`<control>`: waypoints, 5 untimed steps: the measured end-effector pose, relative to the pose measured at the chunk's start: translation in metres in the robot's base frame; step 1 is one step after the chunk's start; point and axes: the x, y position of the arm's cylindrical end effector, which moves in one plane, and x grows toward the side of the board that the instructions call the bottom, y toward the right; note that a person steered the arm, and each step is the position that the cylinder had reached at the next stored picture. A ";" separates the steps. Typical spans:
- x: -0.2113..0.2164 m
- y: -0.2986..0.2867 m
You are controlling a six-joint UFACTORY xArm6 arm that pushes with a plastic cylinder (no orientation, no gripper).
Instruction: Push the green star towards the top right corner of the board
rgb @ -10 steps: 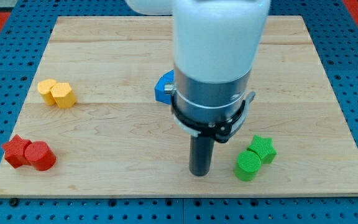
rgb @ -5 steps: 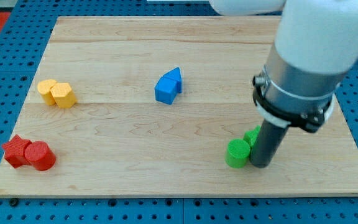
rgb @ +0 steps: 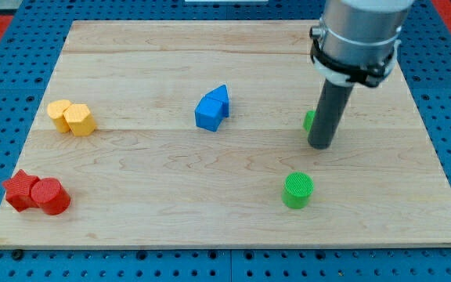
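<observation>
Camera view showing my tip (rgb: 320,146) sitting on the right half of the bench (rgb: 131,227), green star (rgb: 309,121) peeking out just left of the rod (mostly hidden, touching or nearly). No hand on this rig, so nothing grasping. Green cylinder (rgb: 297,190) lying below, apart. Blue block (rgb: 212,107) mid-board, yellow pair (rgb: 72,117) left, red pair (rgb: 36,193) bottom left.

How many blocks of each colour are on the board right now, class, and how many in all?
Yellow: 2
Red: 2
Blue: 2
Green: 2, a cylinder and a piece mostly hidden behind my tip
Total: 8
</observation>
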 end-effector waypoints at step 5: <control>-0.145 0.026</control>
